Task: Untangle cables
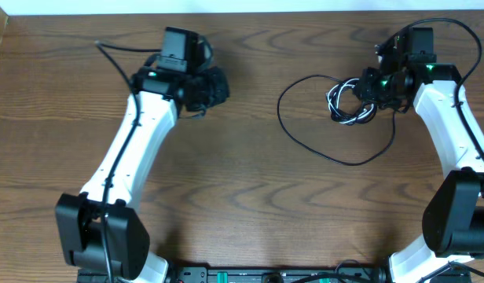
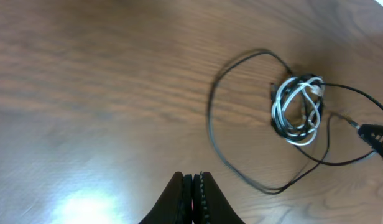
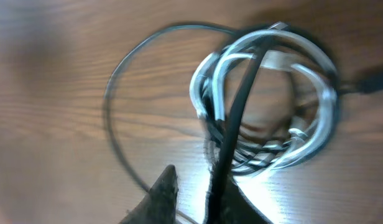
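The cables lie at the table's right as a small coil (image 1: pixel 346 106) of white and black cord, with one thin black cable (image 1: pixel 305 141) looping out wide to the left and front. My right gripper (image 1: pixel 369 86) hovers at the coil's right edge. In the right wrist view the coil (image 3: pixel 316 81) is blurred. A black strand (image 3: pixel 238 106) runs from the coil down along the right finger, and the gripper (image 3: pixel 193 175) stands slightly open with bare table showing in the gap. My left gripper (image 2: pixel 193 180) is shut and empty, well left of the coil (image 2: pixel 297 109).
The right gripper's dark tip (image 2: pixel 378 134) shows at the edge of the left wrist view. Both white arms reach in from the front edge, the left arm (image 1: pixel 132 149) lying diagonally. Thicker black robot leads (image 1: pixel 108 51) trail at the back left.
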`<state>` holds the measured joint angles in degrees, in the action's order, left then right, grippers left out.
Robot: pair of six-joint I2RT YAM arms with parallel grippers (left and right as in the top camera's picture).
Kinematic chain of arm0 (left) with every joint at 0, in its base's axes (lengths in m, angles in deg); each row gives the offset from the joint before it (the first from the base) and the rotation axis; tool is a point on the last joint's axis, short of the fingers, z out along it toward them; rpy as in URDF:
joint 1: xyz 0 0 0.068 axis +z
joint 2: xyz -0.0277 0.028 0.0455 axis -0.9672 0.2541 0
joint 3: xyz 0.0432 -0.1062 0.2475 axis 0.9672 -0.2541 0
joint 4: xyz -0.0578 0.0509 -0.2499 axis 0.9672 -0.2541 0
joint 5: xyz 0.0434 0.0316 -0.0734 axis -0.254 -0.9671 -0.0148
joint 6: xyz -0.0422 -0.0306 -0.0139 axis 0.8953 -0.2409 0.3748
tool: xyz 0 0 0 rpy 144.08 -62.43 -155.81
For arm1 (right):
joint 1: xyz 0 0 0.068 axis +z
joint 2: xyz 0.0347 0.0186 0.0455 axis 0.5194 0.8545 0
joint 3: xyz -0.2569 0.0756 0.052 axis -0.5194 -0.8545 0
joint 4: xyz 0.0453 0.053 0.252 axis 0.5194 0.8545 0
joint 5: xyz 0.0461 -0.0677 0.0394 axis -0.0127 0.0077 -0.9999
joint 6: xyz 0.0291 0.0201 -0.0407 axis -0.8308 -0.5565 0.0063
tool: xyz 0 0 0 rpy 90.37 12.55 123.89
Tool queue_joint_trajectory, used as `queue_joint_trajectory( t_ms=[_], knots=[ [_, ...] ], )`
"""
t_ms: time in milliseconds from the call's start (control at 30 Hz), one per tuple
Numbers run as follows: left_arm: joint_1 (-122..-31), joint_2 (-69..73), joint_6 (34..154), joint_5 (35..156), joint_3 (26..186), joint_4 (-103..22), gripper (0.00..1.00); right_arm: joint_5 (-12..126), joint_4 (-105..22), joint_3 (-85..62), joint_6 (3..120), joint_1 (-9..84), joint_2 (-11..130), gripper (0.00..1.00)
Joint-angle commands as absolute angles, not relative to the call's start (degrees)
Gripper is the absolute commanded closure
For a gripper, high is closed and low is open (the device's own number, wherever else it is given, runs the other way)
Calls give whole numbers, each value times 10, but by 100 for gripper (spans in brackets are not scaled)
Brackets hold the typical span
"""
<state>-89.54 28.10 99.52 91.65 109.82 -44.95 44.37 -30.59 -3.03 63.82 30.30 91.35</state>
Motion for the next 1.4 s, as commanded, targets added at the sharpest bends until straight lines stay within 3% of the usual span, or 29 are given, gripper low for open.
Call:
queue_joint_trajectory(
  t_ms=[0, 133, 467, 700, 1100, 1367],
  knots=[
    [-912, 306, 990, 913, 1108, -419, 92, 317, -295, -14, 700, 301, 889, 97],
    [-920, 316, 996, 913, 1108, -381, 91, 284, -274, -1, 703, 306, 841, 99],
    [-932, 341, 1007, 936, 1108, -359, 72, 256, -264, 0, 670, 313, 713, 98],
    [-965, 368, 1007, 998, 1108, -314, 59, 261, -239, 0, 664, 317, 726, 99],
    [-1015, 390, 1010, 1017, 1108, -260, 51, 268, -237, -1, 664, 333, 746, 99],
    [-1020, 425, 1074, 1017, 1108, -223, 47, 268, -234, -1, 664, 333, 746, 99]
  ],
)
